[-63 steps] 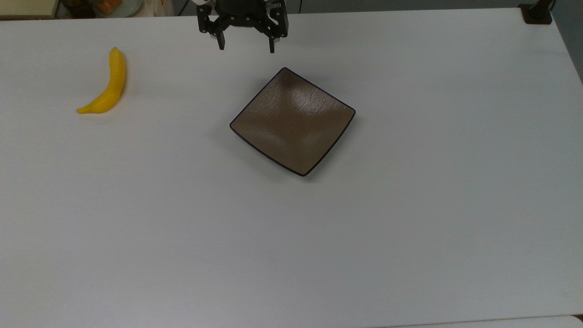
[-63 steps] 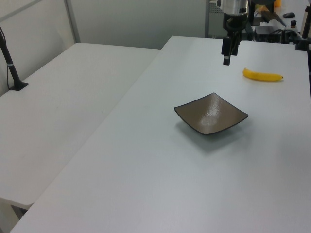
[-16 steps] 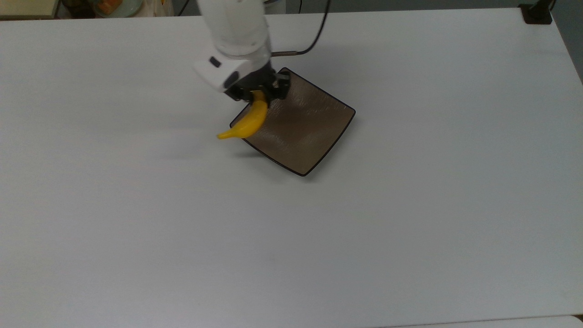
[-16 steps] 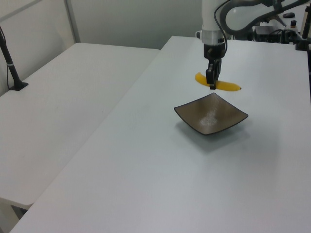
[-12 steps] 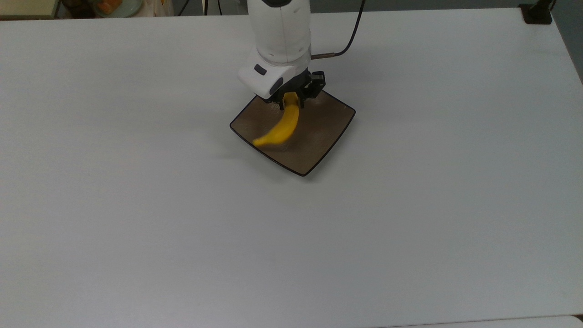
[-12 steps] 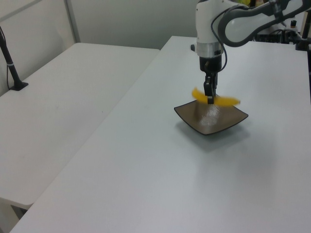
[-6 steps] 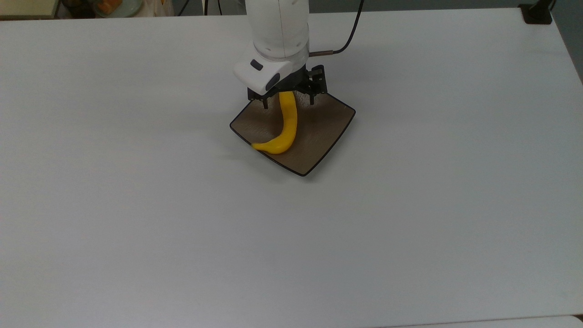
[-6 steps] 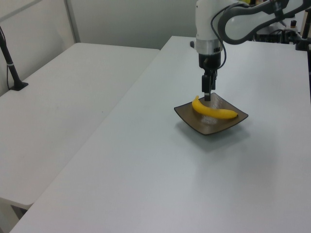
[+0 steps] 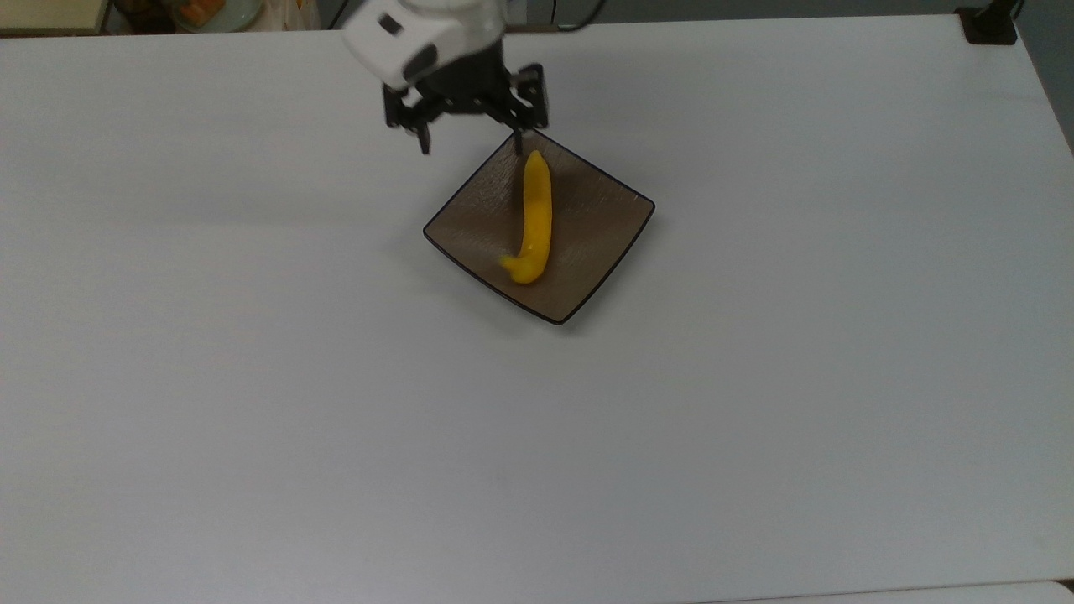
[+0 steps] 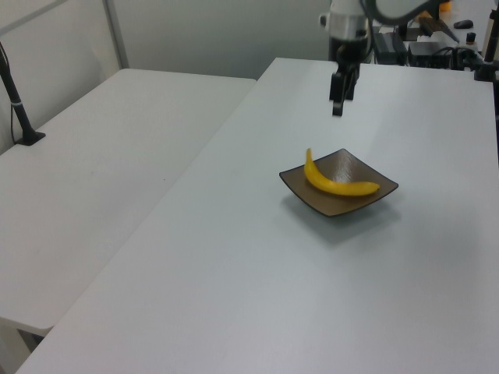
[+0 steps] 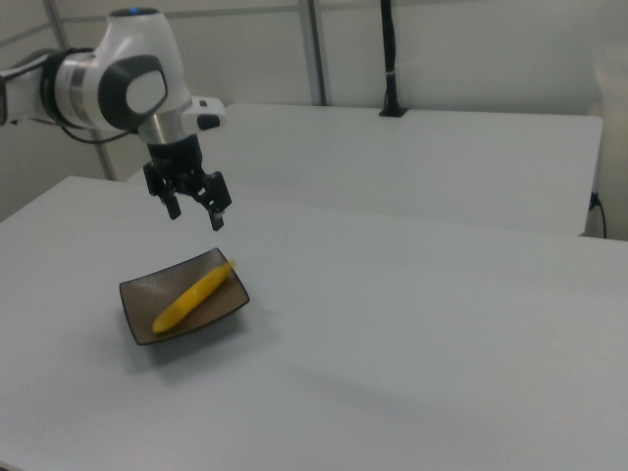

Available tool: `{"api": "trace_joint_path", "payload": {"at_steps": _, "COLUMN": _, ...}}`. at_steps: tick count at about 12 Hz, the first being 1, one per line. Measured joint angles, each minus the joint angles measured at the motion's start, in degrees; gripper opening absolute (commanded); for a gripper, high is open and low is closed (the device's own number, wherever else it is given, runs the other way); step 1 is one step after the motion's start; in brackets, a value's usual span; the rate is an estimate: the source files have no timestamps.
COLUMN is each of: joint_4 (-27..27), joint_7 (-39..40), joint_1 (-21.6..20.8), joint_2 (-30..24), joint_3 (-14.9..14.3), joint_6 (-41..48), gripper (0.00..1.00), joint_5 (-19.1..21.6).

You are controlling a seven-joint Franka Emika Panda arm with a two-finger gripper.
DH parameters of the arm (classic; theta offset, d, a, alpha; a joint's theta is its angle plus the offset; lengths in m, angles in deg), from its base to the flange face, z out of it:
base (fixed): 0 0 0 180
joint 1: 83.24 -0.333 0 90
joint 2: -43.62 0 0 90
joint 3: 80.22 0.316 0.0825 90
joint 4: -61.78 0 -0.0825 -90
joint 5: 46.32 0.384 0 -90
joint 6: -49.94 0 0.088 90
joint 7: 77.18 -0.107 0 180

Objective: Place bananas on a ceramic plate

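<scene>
Lying across the plate (image 9: 587,226) (image 10: 366,201) (image 11: 142,294), the banana (image 9: 535,220) (image 10: 337,184) (image 11: 191,297) runs from the far corner toward the near-left edge in the top view. Plate: square, brown, dark-rimmed, on a white table (image 9: 755,403). Gripper (image 9: 470,144) (image 10: 337,100) (image 11: 196,211): raised above the table beside the plate's far corner, jaws apart, holding nothing, clear of the banana.
</scene>
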Motion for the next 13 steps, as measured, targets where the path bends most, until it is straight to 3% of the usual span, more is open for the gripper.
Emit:
{"api": "trace_joint_path", "payload": {"at_steps": 5, "joint_4": -1.1, "joint_7": 0.2, "joint_1": -0.2, "joint_2": -7.8, "joint_3": -6.4, "joint_6": 2.2, "gripper": 1.0, "joint_5": 0.0}}
{"api": "trace_joint_path", "payload": {"at_steps": 8, "joint_4": -3.3, "joint_7": 1.0, "joint_1": -3.5, "joint_2": -8.4, "joint_3": -10.1, "joint_6": 2.2, "gripper": 1.0, "joint_5": 0.0}}
{"api": "trace_joint_path", "payload": {"at_steps": 13, "joint_4": -4.8, "joint_7": 3.7, "joint_1": -5.0, "joint_2": -8.4, "joint_3": -11.6, "joint_6": 2.2, "gripper": 1.0, "joint_5": 0.5}}
